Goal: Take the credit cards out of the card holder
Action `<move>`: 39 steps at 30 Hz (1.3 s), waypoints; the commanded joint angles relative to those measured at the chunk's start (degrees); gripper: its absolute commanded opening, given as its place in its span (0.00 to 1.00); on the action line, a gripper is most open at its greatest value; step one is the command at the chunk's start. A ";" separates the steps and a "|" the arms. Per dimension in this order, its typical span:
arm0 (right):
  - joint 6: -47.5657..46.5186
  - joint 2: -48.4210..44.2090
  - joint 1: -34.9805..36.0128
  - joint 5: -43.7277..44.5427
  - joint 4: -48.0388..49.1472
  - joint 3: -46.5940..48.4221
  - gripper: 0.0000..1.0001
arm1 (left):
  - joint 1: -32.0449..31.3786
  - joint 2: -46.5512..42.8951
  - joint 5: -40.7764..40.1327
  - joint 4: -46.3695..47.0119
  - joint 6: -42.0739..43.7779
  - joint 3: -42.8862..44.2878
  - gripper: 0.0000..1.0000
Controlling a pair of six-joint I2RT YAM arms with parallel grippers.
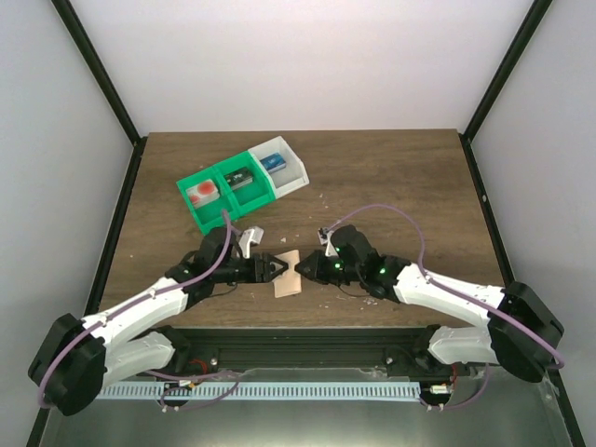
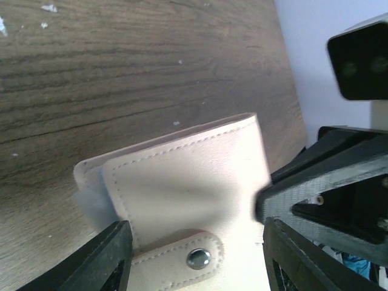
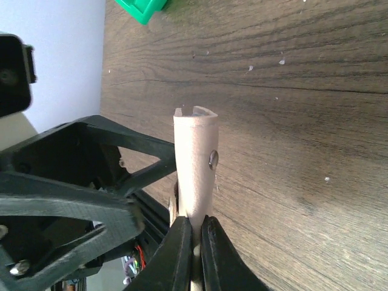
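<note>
Top external: card holder [image 1: 287, 288] sits between both grippers, near front edge of table [image 1: 400, 186], snap tab fastened. Right gripper [image 1: 300, 270] pinched tight on holder edge. Left gripper [image 1: 277, 268]: jaws astride holder, contact unclear. Farther back: green bin [image 1: 210, 221]; white bin [image 1: 297, 173] holds blue credit card [image 1: 272, 161].

This is a robot test booth in a lab. Plain white walls [image 1: 279, 56] and black frame posts [image 1: 98, 74] box in a wooden table [image 1: 391, 177]. A left arm [image 1: 140, 312] and a right arm [image 1: 447, 293] are bolted at 6 o'clock, draped in cables [image 1: 391, 212]. Sorting bins [image 1: 242, 182] sit at 11 o'clock.
</note>
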 commanded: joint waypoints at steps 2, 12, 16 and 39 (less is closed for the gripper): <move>0.74 -0.89 1.26 0.74 4.10 1.43 0.01 | -0.53 1.35 1.24 3.79 -0.93 -1.83 0.59; 2.97 -1.65 2.56 1.80 7.58 -1.09 0.01 | -0.82 5.86 2.52 5.14 -0.12 -3.06 0.58; 3.12 -0.76 2.69 1.59 7.77 -1.83 0.00 | -1.05 6.49 3.33 6.68 -0.77 -3.89 0.53; 3.59 -1.09 3.00 5.53 5.91 -1.73 0.00 | -2.60 6.33 8.74 11.18 -2.08 -5.65 0.46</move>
